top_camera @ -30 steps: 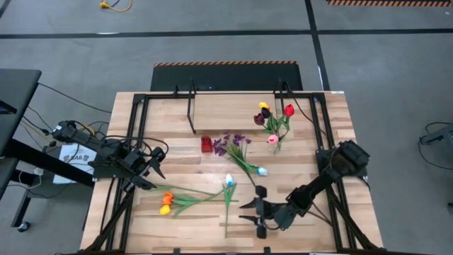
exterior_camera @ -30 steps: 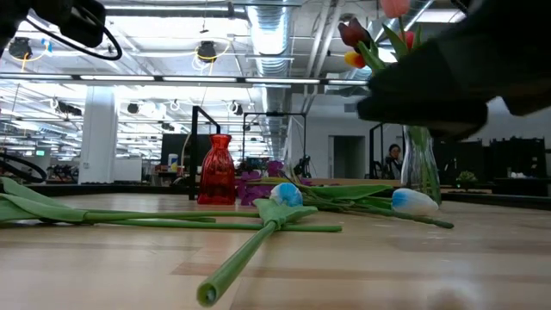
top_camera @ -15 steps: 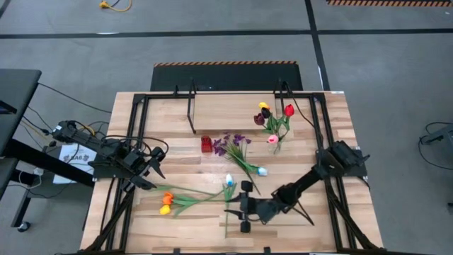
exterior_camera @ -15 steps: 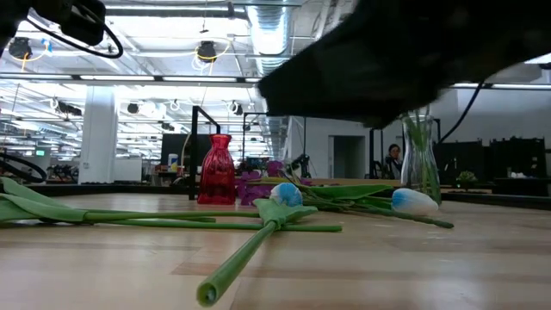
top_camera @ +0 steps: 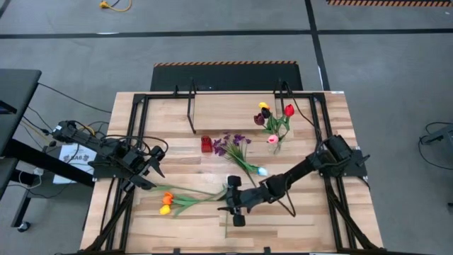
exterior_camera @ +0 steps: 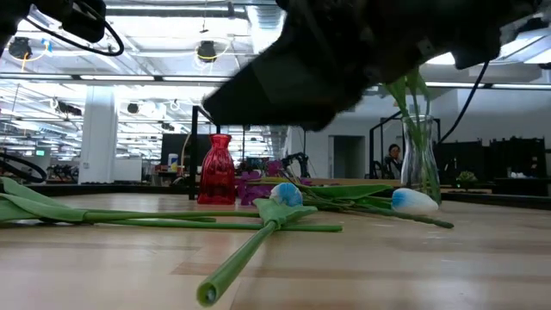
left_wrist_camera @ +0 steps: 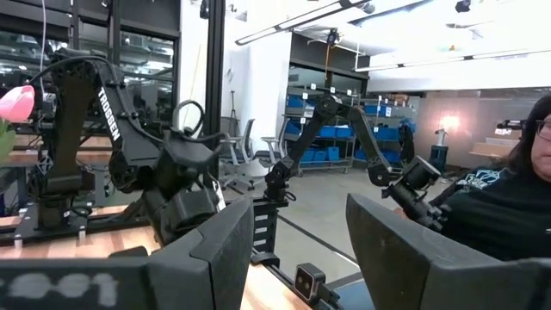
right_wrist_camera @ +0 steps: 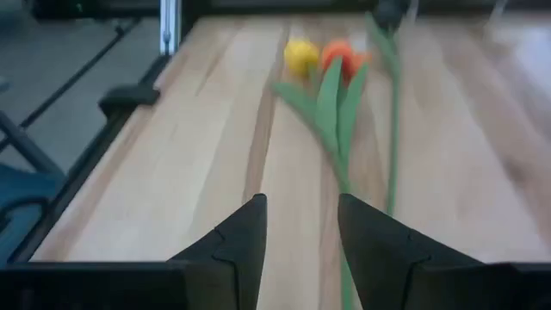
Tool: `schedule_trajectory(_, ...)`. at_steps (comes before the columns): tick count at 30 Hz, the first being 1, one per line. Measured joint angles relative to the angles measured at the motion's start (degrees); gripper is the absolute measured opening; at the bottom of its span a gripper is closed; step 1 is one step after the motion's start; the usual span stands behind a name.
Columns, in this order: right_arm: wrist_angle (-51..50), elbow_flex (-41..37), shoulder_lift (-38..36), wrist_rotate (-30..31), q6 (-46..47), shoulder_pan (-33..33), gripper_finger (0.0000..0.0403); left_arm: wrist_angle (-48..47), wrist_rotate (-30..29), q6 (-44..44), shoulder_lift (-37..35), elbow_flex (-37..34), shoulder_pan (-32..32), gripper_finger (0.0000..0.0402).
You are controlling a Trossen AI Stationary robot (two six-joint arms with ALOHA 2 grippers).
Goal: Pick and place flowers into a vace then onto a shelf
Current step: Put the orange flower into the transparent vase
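Note:
My right gripper (top_camera: pixel 231 202) (right_wrist_camera: pixel 301 250) hangs open just above the table's near middle. It points toward the table's left edge, at an orange tulip (right_wrist_camera: pixel 342 54) and a yellow tulip (right_wrist_camera: pixel 300 54) that lie flat. Their green stems (right_wrist_camera: pixel 340 146) run back toward its fingers. A white tulip (top_camera: pixel 228 181) lies under the gripper, and a second one (top_camera: pixel 262 171) lies farther right. A glass vase (top_camera: pixel 275 146) holds several tulips upright. The shelf (top_camera: pixel 237 106) stands at the far side. My left gripper (top_camera: pixel 154 164) (left_wrist_camera: pixel 301 258) waits open at the table's left edge.
A small red vase (top_camera: pixel 206 144) and a purple sprig (top_camera: pixel 230 144) stand and lie mid-table, in front of the shelf. Black frame rails (top_camera: pixel 134 142) run along both table sides. A person (left_wrist_camera: pixel 516 198) sits beyond the table.
My right gripper has swung toward the table's left edge, staying above the wood, from the near right to over the white tulip's stem. It has also turned to point at the orange and yellow tulips. The flowers have not moved.

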Motion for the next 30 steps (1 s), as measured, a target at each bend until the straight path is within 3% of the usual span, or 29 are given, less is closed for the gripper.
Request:
schedule_trajectory(19, -3.35, 0.04, 0.28, 0.17, 0.92, -0.32, 0.0136, -0.07, -0.15, 0.00, 0.00, 0.00, 0.00, 0.0177)
schedule_trajectory(30, -0.77, 8.26, 13.57, -0.97, 1.24, -0.87, 0.0136, -0.55, -0.11, -0.24, 0.00, 0.00, 0.00, 0.0177)
